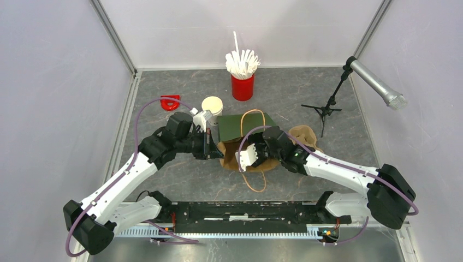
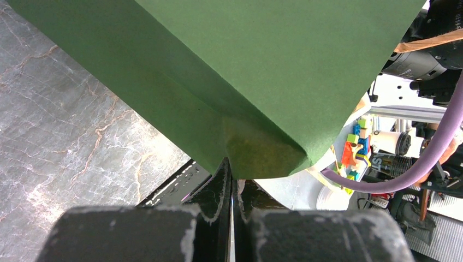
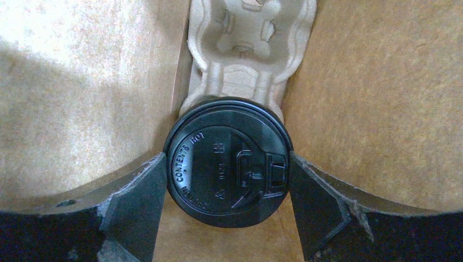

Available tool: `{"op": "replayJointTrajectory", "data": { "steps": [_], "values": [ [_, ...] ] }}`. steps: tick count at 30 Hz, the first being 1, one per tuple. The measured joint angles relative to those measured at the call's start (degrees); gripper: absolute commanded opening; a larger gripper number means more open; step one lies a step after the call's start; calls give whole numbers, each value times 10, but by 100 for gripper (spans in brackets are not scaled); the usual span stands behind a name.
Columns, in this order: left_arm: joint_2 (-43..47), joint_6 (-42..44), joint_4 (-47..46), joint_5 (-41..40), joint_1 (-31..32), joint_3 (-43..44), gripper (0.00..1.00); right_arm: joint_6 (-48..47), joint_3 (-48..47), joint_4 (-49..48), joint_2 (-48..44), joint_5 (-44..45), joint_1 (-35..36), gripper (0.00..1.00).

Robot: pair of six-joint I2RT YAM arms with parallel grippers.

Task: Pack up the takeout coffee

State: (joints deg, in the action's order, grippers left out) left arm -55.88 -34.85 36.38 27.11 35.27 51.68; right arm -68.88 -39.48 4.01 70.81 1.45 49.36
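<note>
On the grey table (image 1: 306, 93), right claw (image 3: 226, 176) clasps takeout coffee (image 3: 218, 155) inside bag (image 1: 243, 124).

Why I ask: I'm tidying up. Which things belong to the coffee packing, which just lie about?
In the job: takeout coffee, green paper bag, pulp cup carrier.
Lying about: red cup of straws, lidless white cup, microphone on stand.

Left arm stretched forward, your left gripper (image 2: 232, 177) pinched tight on the green bag (image 2: 262, 65) edge. Right arm bent inward, your right gripper (image 3: 226, 183) pointing down, both fingers (image 3: 136, 202) against the takeout coffee (image 3: 218, 158) lid rim.
</note>
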Motion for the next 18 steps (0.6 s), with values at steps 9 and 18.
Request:
{"op": "replayJointTrajectory", "data": {
  "steps": [9, 18],
  "values": [
    [-11, 0, -2, 0, 0, 0, 3, -9, 5, -6, 2, 0, -5, 62],
    [-15, 0, -2, 1, 0, 0, 3, -8, 5, -9, 4, 0, -6, 62]
  ]
}}
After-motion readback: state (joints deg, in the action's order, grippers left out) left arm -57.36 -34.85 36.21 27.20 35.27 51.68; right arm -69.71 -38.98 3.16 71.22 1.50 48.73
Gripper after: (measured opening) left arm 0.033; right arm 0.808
